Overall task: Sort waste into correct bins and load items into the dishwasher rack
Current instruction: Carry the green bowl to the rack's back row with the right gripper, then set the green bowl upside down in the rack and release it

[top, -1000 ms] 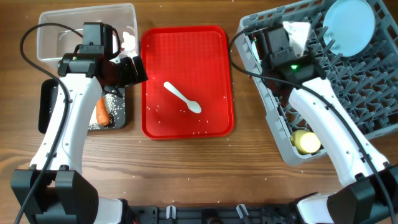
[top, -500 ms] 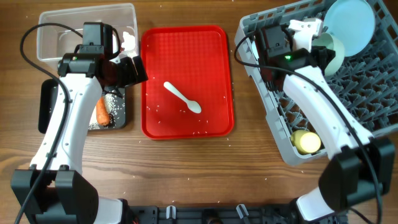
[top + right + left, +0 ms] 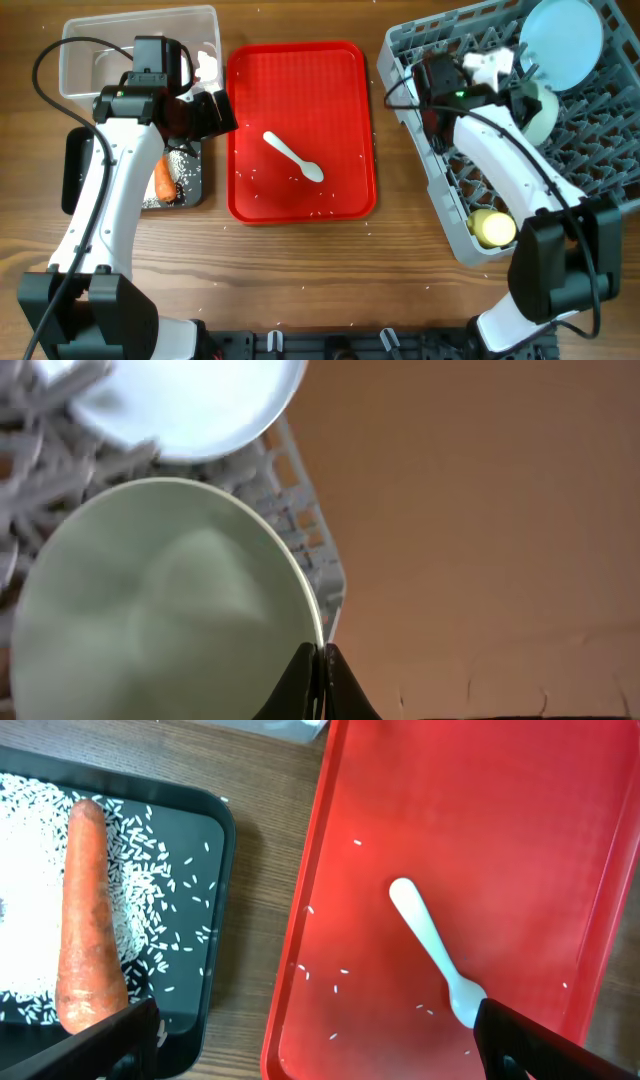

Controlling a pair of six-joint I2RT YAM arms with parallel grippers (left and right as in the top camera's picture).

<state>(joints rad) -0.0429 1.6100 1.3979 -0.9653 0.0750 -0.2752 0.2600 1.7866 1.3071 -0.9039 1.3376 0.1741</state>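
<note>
A small pale-green round bowl (image 3: 160,610) is pinched by its rim in the right gripper (image 3: 320,660), over the large grey lattice rack (image 3: 600,180), near the pale-blue round plate (image 3: 190,400) stood in it. With so thin a hold, a slip or a knock against the plate is judged possible.

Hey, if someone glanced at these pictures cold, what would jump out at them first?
The bright red serving tray sits mid-table with a white spoon lying on it. To the right is the big grey dishwasher rack, a pale-blue plate standing in its far corner, where the right gripper pinches the rim of a pale green bowl. At left, an orange carrot lies in the black tray.
</note>
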